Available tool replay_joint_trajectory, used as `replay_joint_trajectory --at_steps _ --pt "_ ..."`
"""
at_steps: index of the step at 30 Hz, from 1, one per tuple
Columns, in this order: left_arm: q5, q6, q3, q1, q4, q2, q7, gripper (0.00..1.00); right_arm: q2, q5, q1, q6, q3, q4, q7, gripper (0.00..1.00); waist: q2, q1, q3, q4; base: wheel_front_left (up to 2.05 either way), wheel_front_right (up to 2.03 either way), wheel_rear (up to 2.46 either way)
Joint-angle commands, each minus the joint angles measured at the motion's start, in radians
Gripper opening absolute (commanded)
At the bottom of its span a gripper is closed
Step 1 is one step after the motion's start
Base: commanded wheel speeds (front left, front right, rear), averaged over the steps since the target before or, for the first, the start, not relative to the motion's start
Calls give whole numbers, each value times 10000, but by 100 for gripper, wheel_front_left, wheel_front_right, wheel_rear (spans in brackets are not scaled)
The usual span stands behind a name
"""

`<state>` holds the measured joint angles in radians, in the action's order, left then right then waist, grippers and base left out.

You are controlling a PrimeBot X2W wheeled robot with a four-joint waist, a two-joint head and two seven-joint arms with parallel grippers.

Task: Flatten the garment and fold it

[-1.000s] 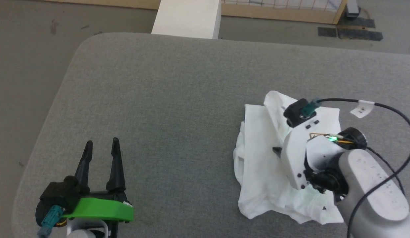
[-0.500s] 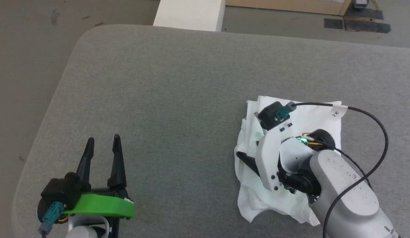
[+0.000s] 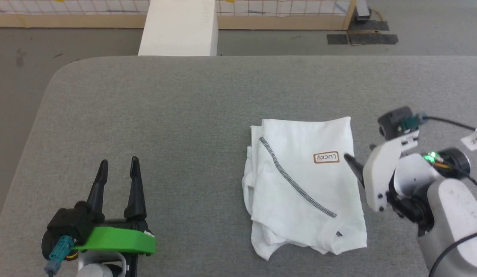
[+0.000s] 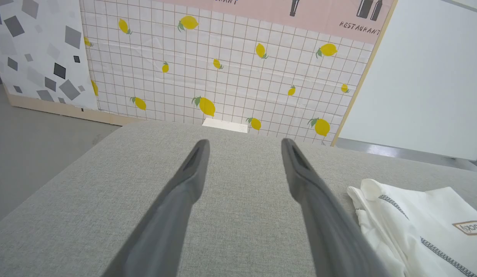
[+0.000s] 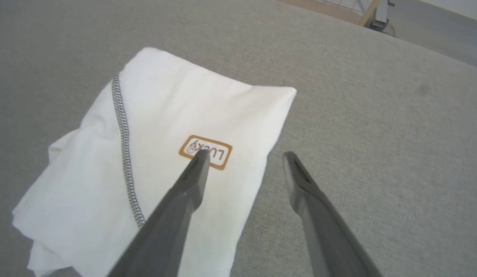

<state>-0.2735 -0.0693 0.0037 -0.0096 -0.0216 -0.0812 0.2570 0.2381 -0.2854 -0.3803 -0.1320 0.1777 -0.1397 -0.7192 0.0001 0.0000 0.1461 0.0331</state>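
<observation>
Two grippers, both with jaws spread and holding nothing. The garment (image 3: 300,184) lies on the grey table (image 3: 184,115), on its right half toward the near edge. It is folded into a compact, roughly rectangular packet, with a brown label (image 3: 326,157) and a diagonal zigzag seam (image 3: 292,182) uppermost.

The right gripper (image 5: 246,154) straddles the packet's right edge, one finger over the label and the other over bare table. Contact cannot be confirmed. The left gripper (image 3: 119,161) sits at the table's near left corner, well apart from the cloth.

Assessment: the fabric is thin, light and limp, so layers will likely slide and sag if lifted at one point. Ruffled layers at the packet's near left corner want tidying. Take hold at edges or corners, pinching all layers together.
</observation>
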Motion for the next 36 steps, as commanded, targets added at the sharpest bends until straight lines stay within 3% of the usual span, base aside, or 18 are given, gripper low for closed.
replay_joint_trajectory --at_steps 1,13,14,15,18,22,28,29,32,36 --pt "33 -7 -14 71 -6 -3 46 100 -141 266 328 13 -70 -64 -109 100 -1 0 60 -68 0 0 0" --pt "-27 -53 -89 -259 107 -38 47 100 -648 1019 1108 13 -244 -1410 -242 100 -1 0 641 381 0 0 0" --pt "-28 -57 -86 -262 110 -41 47 100 -626 1021 1076 13 -248 -1490 -218 35 -1 0 644 390 0 0 0" --pt "-24 -54 -72 -259 106 -48 47 100 -580 1046 1005 13 -233 -1547 -131 0 -1 0 647 379 0 0 0" --pt "0 -9 1 -203 47 -76 47 100 -468 1002 778 13 -27 -1677 -110 0 -1 0 632 151 0 0 0" --pt "7 19 116 -121 -146 -151 47 100 -95 688 259 13 987 -1591 -204 0 -1 0 711 -666 0 0 0" --pt "-129 180 528 -208 -427 -351 45 100 1001 -5 -1109 13 3144 -1536 -511 0 -1 0 1080 -2850 0 0 0" --pt "-125 176 644 -348 -515 -551 26 100 1370 -363 -1857 13 3822 -1778 -416 0 -1 0 1319 -3892 0 0 0" --pt "-88 174 665 -621 -659 -728 -73 100 1706 -565 -2524 13 4214 -2163 -147 0 -1 0 1671 -4639 0 0 0" --pt "16 160 577 -1080 -904 -945 -313 100 2159 -636 -3257 13 4254 -2775 392 0 -1 0 2215 -5052 0 0 0"
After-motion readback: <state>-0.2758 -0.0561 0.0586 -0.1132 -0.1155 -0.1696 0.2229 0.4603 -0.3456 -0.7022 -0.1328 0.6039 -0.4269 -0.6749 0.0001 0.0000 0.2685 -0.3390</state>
